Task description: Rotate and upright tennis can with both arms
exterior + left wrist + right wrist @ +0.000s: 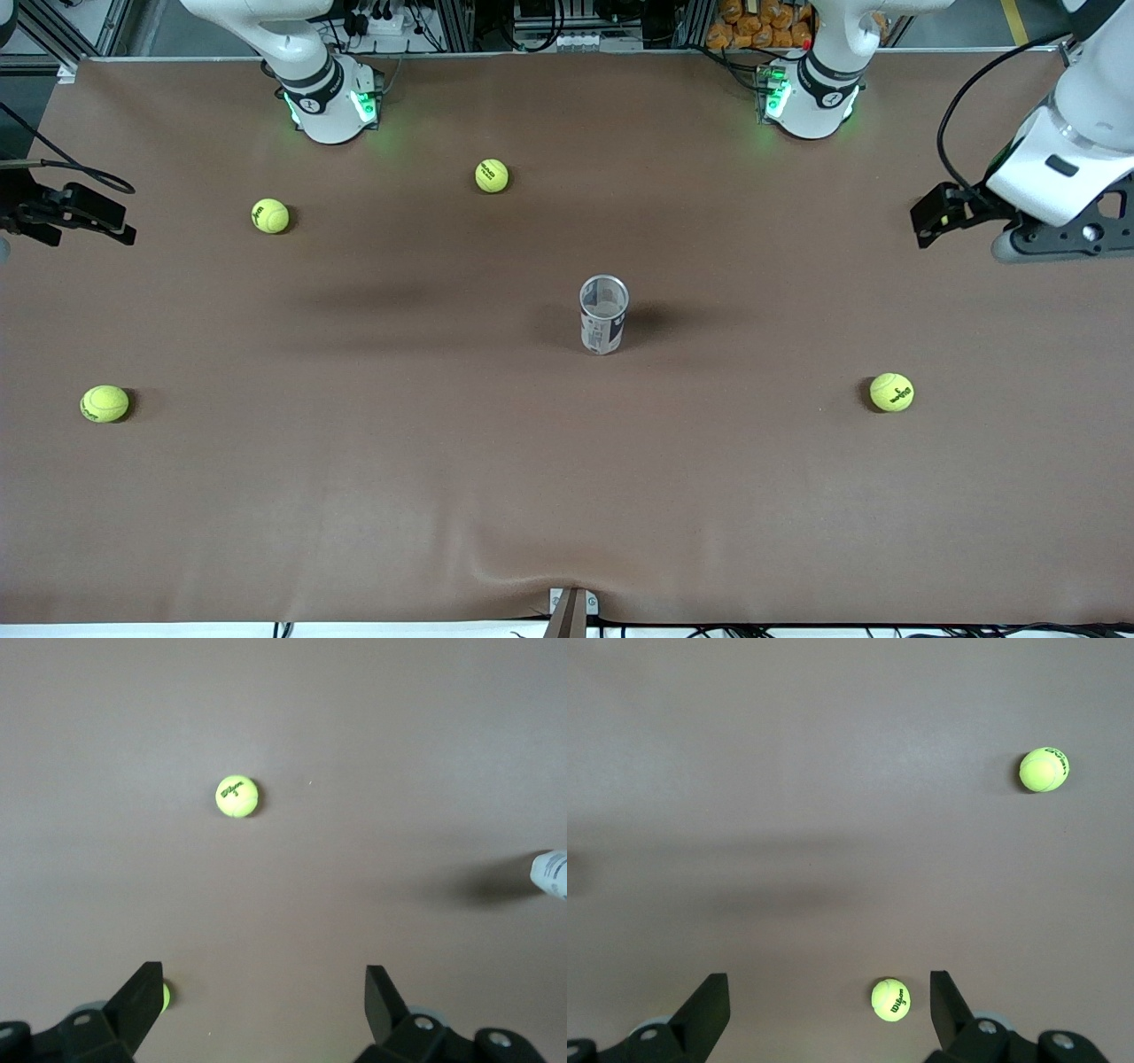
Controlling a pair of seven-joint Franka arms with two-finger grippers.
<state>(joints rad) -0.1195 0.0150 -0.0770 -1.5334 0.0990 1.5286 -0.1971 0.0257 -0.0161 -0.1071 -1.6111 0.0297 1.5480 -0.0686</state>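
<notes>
1. The table (567, 496) is covered in plain matte brown.
2. The tennis can (603, 316) is clear, with a white and dark-blue label and a silvery rim.
3. The tennis balls (270, 215) are yellow-green with black lettering.
4. The arms (1067, 142) are white with black bands, and their bases glow green.

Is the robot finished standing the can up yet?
It looks finished: the tennis can stands upright mid-table, open end up. Nothing is in hand. The left gripper and right gripper are open at the table's ends. No step looks left, and the five balls lie loose.
</notes>
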